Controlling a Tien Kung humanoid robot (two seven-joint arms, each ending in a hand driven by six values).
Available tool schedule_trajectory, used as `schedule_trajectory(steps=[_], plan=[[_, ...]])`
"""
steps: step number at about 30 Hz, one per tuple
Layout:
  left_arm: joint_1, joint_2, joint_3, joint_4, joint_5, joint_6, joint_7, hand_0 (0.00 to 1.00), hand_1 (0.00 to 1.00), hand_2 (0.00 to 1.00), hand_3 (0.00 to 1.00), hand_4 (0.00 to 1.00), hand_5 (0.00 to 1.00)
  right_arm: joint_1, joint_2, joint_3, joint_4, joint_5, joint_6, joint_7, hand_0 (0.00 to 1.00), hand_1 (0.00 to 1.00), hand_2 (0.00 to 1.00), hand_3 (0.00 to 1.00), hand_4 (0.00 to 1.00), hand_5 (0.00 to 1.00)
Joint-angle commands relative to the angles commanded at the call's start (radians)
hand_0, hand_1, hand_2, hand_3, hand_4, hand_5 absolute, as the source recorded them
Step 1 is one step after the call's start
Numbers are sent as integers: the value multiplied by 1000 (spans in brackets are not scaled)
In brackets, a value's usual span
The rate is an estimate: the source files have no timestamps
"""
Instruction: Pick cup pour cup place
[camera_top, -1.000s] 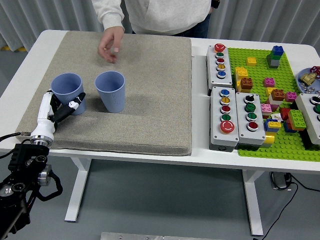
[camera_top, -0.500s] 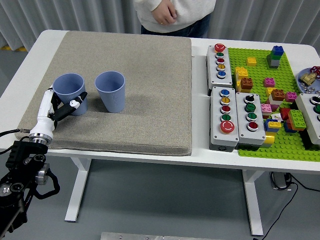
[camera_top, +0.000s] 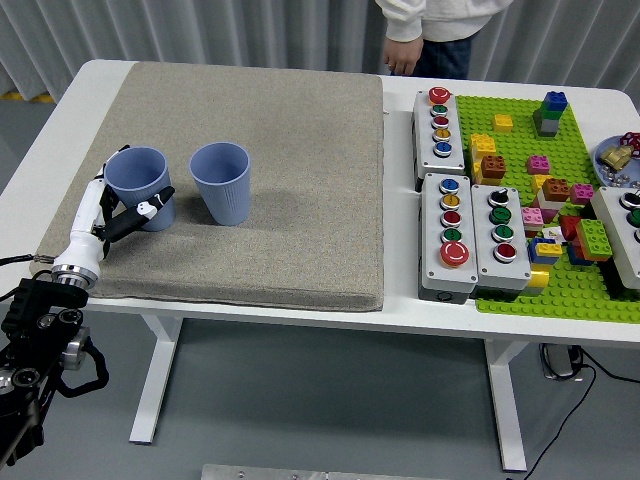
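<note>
I see my left hand (camera_top: 118, 212) at mid-left of the frame w/ fingers opening round the left blue cup (camera_top: 140, 187) on the grey mat (camera_top: 290, 150). 2nd blue cup (camera_top: 222, 182) stands just right of it. A person's hand (camera_top: 400, 55) hangs at top.

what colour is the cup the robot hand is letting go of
Light blue. The cup shows best in the head view, being released by the left robot hand.

White table (camera_top: 60, 120); grey mat (camera_top: 290, 150) left; button boxes (camera_top: 470, 235), green baseplate (camera_top: 590, 290) right
</note>
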Motion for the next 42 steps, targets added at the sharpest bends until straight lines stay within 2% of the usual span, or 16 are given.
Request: schedule_trajectory(steps=[8,13,20,21,28,30,35,38,39,41,42], plan=[[34,26,-3,-28,1,-15,7,832,889,998,998,998,470,-5,1,2,0,-5,0,-1,747,699,750,606,119,269],[65,45,3,-71,6,-16,10,836,893,998,998,998,477,-4,2,3,0,-7,1,-2,746,698,750,606,118,269],[125,77,-12,-159,14,-14,14,839,891,998,998,998,475,-4,0,5,0,-6,0,-1,746,698,750,605,118,268],[136,81,-23,-179,14,-13,14,840,891,998,998,998,502,-5,0,5,0,-7,0,-1,747,698,750,605,118,267],[158,88,-63,-250,16,-7,17,840,892,998,998,998,522,-5,-1,8,0,-11,-1,-2,747,698,749,605,117,268],[159,87,-92,-291,23,-2,20,840,892,998,998,998,522,-6,-1,10,0,-11,-2,-2,747,698,749,605,117,268],[126,102,-148,-376,28,9,29,840,892,998,998,998,540,-6,-2,9,0,-8,-4,-1,747,698,750,604,116,268],[70,109,-179,-422,-2,13,50,840,892,998,998,998,540,-6,-4,9,0,-8,-6,0,747,698,750,604,116,268],[55,109,-184,-431,-8,12,55,837,879,998,998,998,750,-6,-4,9,0,-8,-6,0,747,697,748,603,116,267],[7,97,-204,-458,-24,14,67,837,879,998,998,998,750,-6,-5,8,0,-9,-7,1,747,697,748,603,116,267],[-35,87,-219,-473,-34,11,79,837,879,998,998,998,750,-5,-5,9,0,-12,-9,1,747,697,748,603,116,267]])
